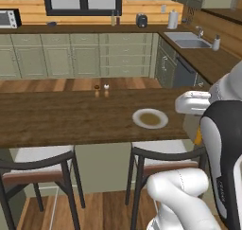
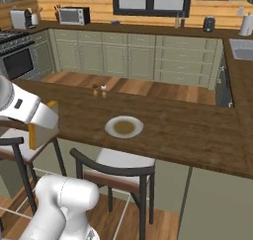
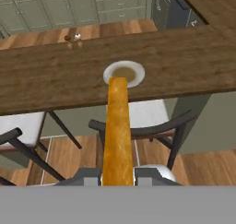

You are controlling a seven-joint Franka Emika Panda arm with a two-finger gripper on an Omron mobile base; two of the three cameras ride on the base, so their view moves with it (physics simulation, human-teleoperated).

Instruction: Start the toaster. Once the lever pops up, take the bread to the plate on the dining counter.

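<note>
My gripper (image 3: pixel 117 176) is shut on the bread (image 3: pixel 117 126), a golden-tan slice seen edge-on that reaches toward the plate (image 3: pixel 138 73). The gripper hovers in front of the dining counter (image 3: pixel 46 80), above the chairs. From the left base view the bread (image 1: pixel 198 137) peeks out below my white hand, right of the plate (image 1: pixel 137 115) on the dining counter (image 1: pixel 61 115). In the right base view the bread (image 2: pixel 32 136) hangs left of the plate (image 2: pixel 109 128), off the dining counter (image 2: pixel 188 130). The toaster (image 1: pixel 142 20) (image 2: pixel 209 23) stands on the far worktop.
Two dark-framed chairs (image 1: pixel 160 160) (image 1: pixel 33 165) stand under the bar top. Two small shakers (image 1: pixel 101 87) sit at its far edge. A microwave (image 2: pixel 73 16), a stove (image 2: pixel 15 56) and a sink (image 1: pixel 186 39) line the far worktops.
</note>
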